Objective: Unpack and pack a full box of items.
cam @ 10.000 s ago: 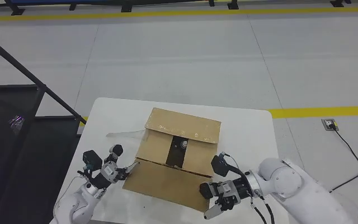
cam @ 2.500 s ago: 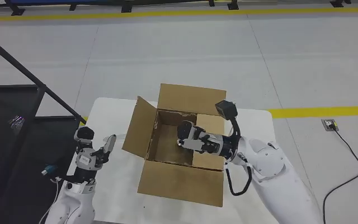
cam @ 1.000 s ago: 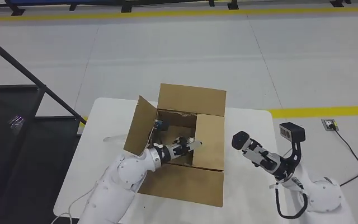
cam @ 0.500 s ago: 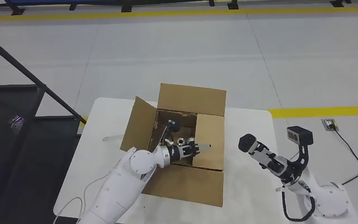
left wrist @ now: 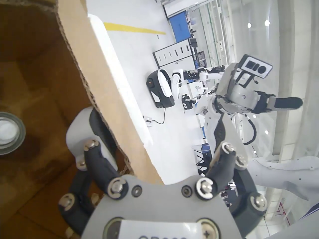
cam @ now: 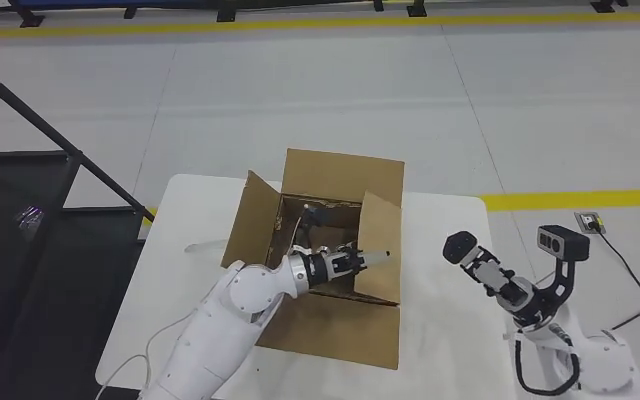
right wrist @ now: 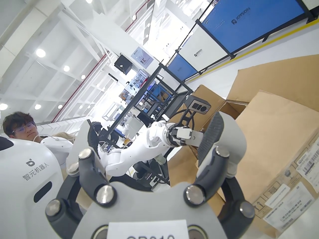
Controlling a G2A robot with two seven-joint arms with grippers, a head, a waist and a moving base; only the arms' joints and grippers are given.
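The box [cam: 330,335] sits open in the middle of the desk [cam: 190,260]. The left arm [cam: 240,295] leans in over its near wall with jaws spread astride the right-hand flap [left wrist: 99,88], one finger [left wrist: 225,138] each side, not pinching it; I'd judge it is placed to push that flap outward. What may be a small tin [left wrist: 7,133], half seen, lies on the box floor, and the right arm [cam: 495,280] hangs by the desk's right edge, jaws released and empty, leaving room.

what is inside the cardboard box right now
On the cardboard box floor sits one round metal-rimmed container with a white top. The left gripper straddles a side flap, one finger inside. That flap and the arm cover much of the floor.
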